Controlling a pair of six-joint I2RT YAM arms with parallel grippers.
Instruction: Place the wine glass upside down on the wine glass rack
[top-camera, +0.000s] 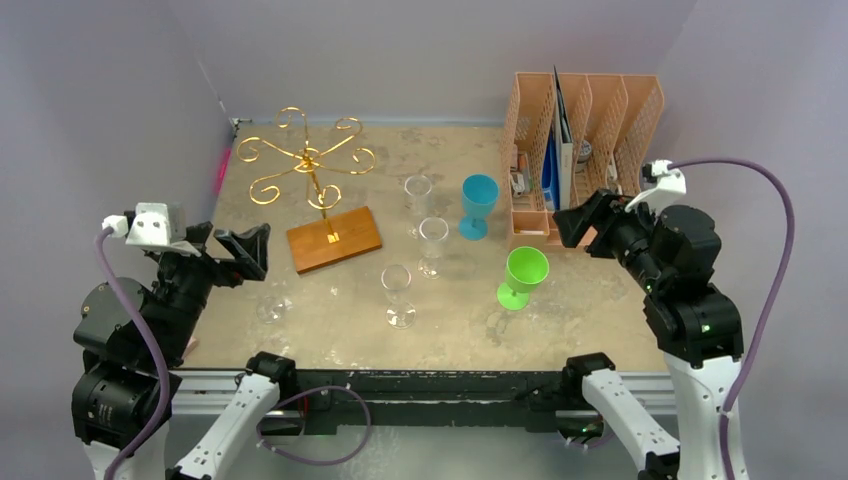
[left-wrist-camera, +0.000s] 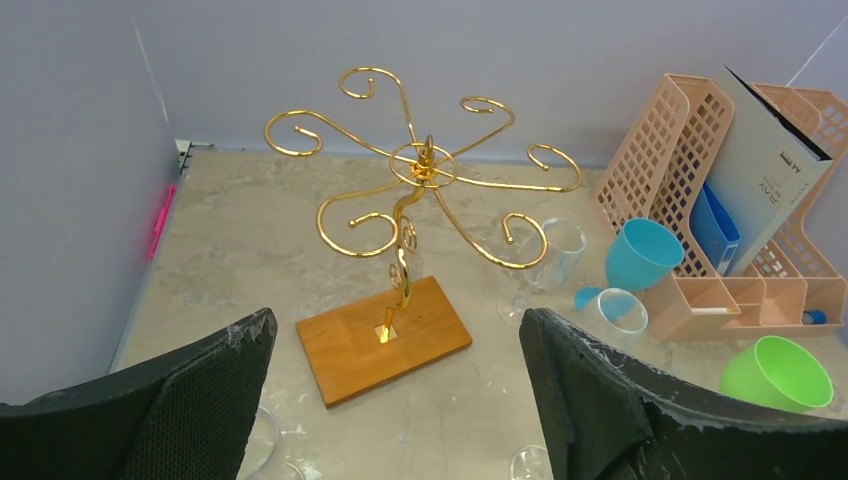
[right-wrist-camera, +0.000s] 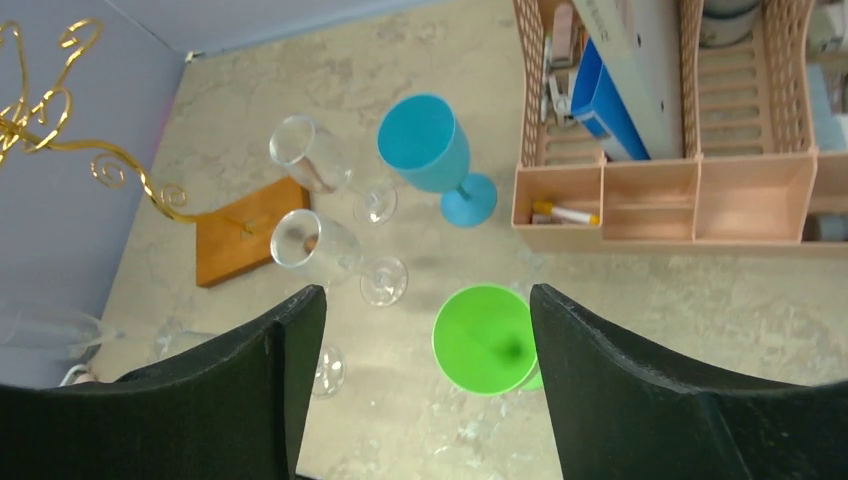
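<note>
Left gripper (top-camera: 243, 256) raised, jaws apart, facing wine glass rack (left-wrist-camera: 425, 168), right gripper (top-camera: 578, 224) raised, jaws apart, empty

The mottled beige worktop (top-camera: 450, 335) carries the rack (top-camera: 333, 238) at back left. Three clear glasses (top-camera: 418, 195) (top-camera: 433, 240) (top-camera: 397, 290) stand mid-worktop, with a blue goblet (top-camera: 479, 200) just right of them. A green goblet (top-camera: 525, 272) is nearer the front, and an orange organiser (top-camera: 585, 130) at back right.

a robotics lab test cell: plain grey partition walls (top-camera: 420, 60) box in a scuffed tabletop (top-camera: 460, 335), and a cabled left arm (top-camera: 140, 320) and right arm (top-camera: 690, 300) stand bolted to a metal rail (top-camera: 640, 380) along its near edge.
</note>
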